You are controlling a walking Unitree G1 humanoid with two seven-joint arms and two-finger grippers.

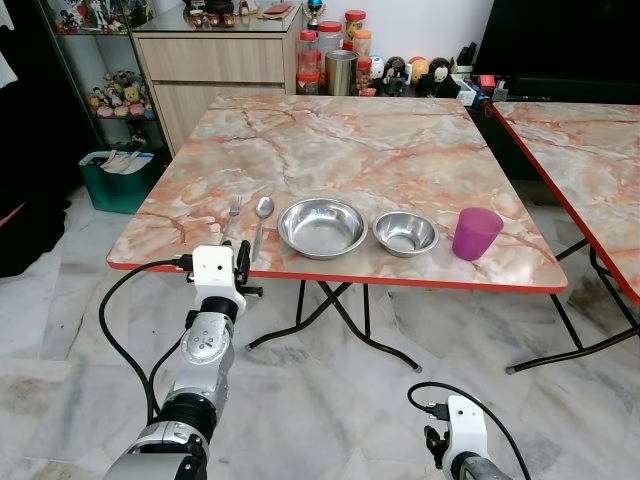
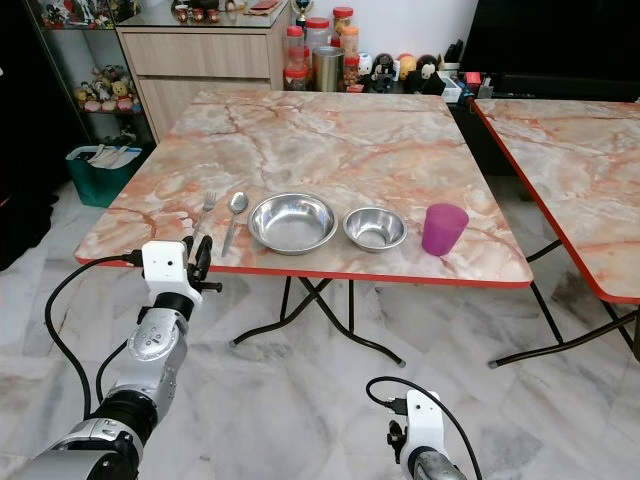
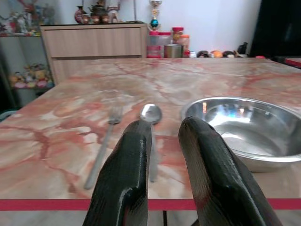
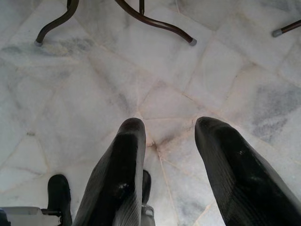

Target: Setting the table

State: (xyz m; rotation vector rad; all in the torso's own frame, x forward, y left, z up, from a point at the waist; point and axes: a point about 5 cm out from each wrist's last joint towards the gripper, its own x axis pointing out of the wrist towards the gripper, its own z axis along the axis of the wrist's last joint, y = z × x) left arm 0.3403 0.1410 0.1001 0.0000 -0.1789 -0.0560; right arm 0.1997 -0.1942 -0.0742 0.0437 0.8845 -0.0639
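Observation:
On the marble-patterned table (image 1: 350, 140) with a red edge, a row runs along the front: a fork (image 1: 232, 213), a spoon (image 1: 262, 215), a large steel bowl (image 1: 322, 227), a smaller steel bowl (image 1: 405, 234) and a purple cup (image 1: 475, 233). My left gripper (image 3: 164, 136) is raised just before the table's front edge, below the fork and spoon. It points at the spoon (image 3: 151, 117), open and holding nothing. My right gripper (image 4: 164, 125) hangs low over the floor, open and empty, with its white wrist (image 1: 462, 425) at the bottom of the view.
A second matching table (image 1: 590, 140) stands close on the right. Folding metal legs (image 1: 340, 320) spread under the first table. Behind it are a wooden cabinet (image 1: 215, 70) and jars (image 1: 335, 60). A green bin (image 1: 115, 180) sits at the left. The floor is pale marble tile (image 1: 330, 400).

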